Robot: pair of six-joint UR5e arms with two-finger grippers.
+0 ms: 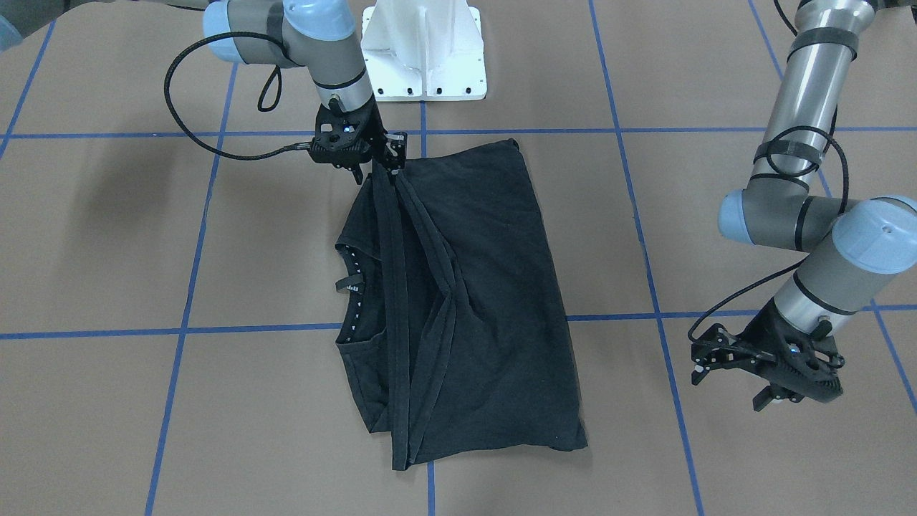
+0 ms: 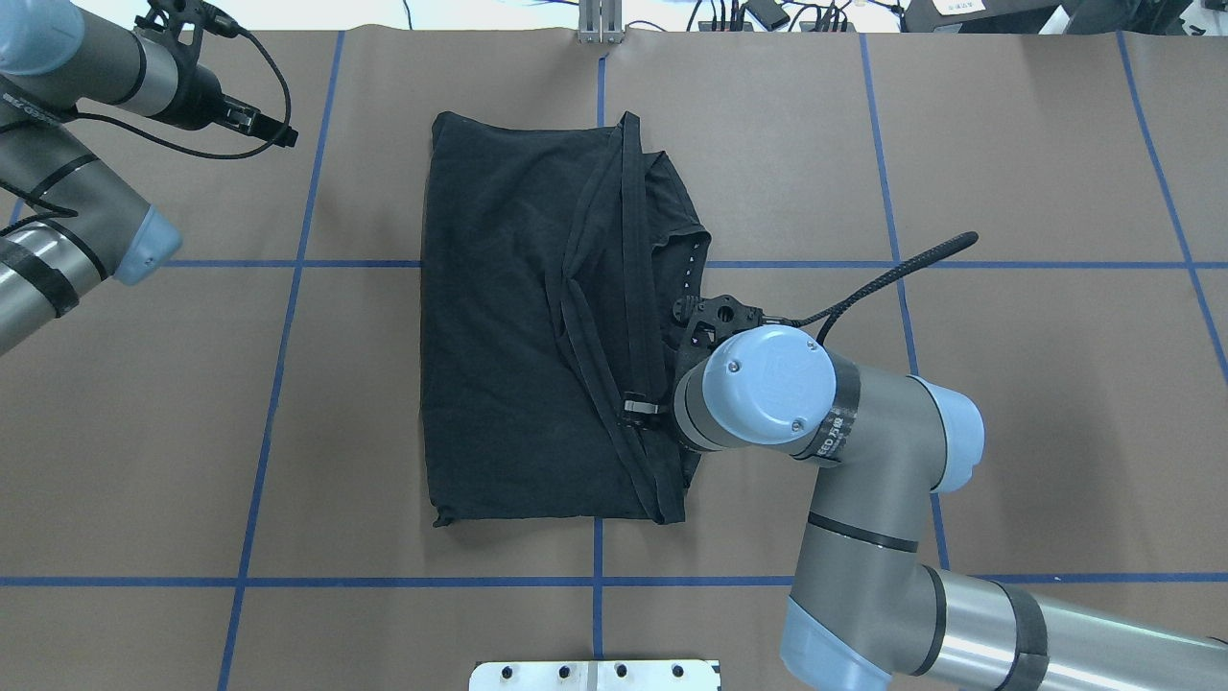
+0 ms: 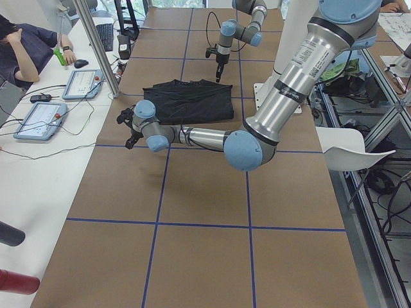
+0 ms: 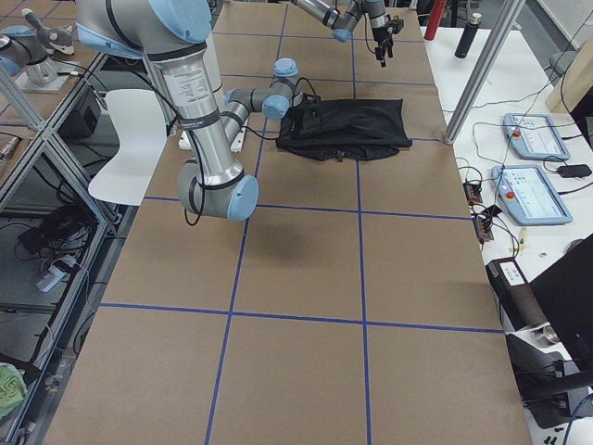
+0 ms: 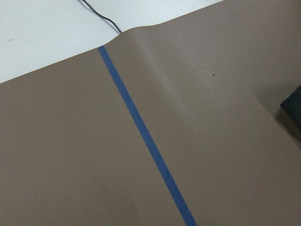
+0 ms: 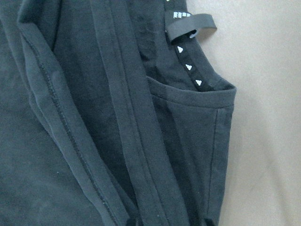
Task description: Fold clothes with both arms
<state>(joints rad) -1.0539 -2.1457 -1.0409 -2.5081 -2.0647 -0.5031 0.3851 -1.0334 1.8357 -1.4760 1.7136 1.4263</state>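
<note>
Black T-shirt (image 1: 473, 301) lies folded lengthwise near the middle of the brown tabletop (image 1: 107, 236), toward the robot-side edge, w/ its collar end (image 6: 197, 80) pointing to the robot's right. The right gripper (image 1: 387, 159), raised above the shirt, is opening and holds nothing, w/ strips of folded fabric lying on the shirt. Left gripper (image 1: 727, 373) hovers off the cloth near the operators'-side edge, fingers spread apart w/ nothing between them.

Black T-shirt (image 2: 518, 336) on brown table (image 2: 1007, 384)
</note>
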